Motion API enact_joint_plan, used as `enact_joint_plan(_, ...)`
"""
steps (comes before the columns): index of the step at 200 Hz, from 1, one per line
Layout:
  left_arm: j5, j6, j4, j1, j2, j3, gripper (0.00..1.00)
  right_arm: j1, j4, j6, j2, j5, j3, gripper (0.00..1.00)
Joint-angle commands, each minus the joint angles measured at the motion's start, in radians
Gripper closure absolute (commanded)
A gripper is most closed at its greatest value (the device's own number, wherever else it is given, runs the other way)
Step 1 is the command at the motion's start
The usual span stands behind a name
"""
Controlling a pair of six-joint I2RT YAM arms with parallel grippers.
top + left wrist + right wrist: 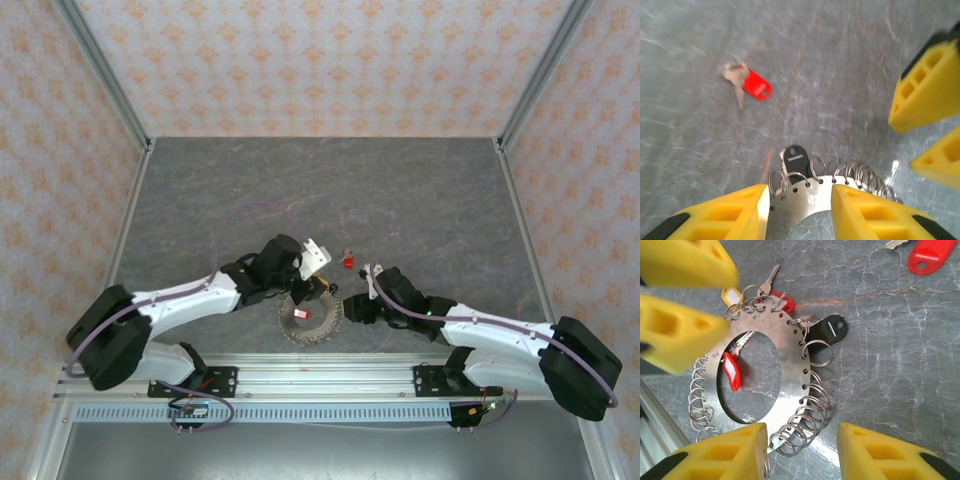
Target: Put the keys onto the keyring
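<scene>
The keyring is a flat grey metal plate ring point(787, 370) with several small split rings point(807, 420) along its rim; it lies near the table's front point(310, 322). On it hang a black-tagged key point(832, 329), a red-tagged key point(785, 305), a pale yellow tag point(731, 294), and a red tag point(731, 371) in its hole. One loose red-tagged key point(756, 86) lies on the table beyond point(348, 262). My left gripper point(799, 197) is open, held above the plate's rim point(812, 212) just short of the black tag point(796, 157). My right gripper point(802, 440) is open over the split rings.
The dark marbled tabletop point(400, 200) stretches free behind the ring, bounded by patterned walls. A metal rail point(320, 375) runs along the near edge. The two grippers sit close together over the ring, the left point(308, 290) and the right point(352, 305).
</scene>
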Motion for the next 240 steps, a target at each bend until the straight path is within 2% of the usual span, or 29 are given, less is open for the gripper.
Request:
enact_joint_plan(1,-0.129,-0.180,0.005,0.019,-0.128,-0.066,0.61,0.066,0.056,0.026,-0.002,0.092,-0.018,0.58)
enact_joint_plan(21,-0.199,-0.336,-0.011,0.042,-0.248,-0.151,0.56,0.114,0.078,0.092,0.049,0.104,-0.015,0.57)
enact_joint_plan(48,-0.256,-0.496,-0.120,0.049,-0.364,-0.200,0.47,0.182,0.079,0.133,0.100,0.160,0.017,0.57)
enact_joint_plan(68,-0.276,-0.578,-0.221,0.051,-0.397,-0.196,0.43,0.194,0.037,0.205,0.123,0.173,0.035,0.57)
enact_joint_plan(99,-0.230,-0.707,-0.314,0.050,-0.378,-0.211,0.41,0.207,0.013,0.293,0.164,0.173,0.038,0.61)
enact_joint_plan(128,-0.137,-0.758,-0.302,0.051,-0.348,-0.241,0.43,0.206,0.080,0.341,0.185,0.135,0.031,0.63)
enact_joint_plan(156,-0.085,-0.752,-0.283,0.051,-0.337,-0.251,0.45,0.192,0.076,0.429,0.209,0.155,0.045,0.60)
enact_joint_plan(168,-0.059,-0.748,-0.266,0.051,-0.328,-0.256,0.48,0.160,0.073,0.497,0.231,0.132,0.049,0.59)
enact_joint_plan(201,0.013,-0.721,-0.227,0.052,-0.266,-0.248,0.61,0.094,0.122,0.557,0.305,0.030,0.073,0.60)
enact_joint_plan(240,0.071,-0.691,-0.190,0.051,-0.141,-0.211,0.67,0.078,0.185,0.561,0.390,-0.023,0.097,0.60)
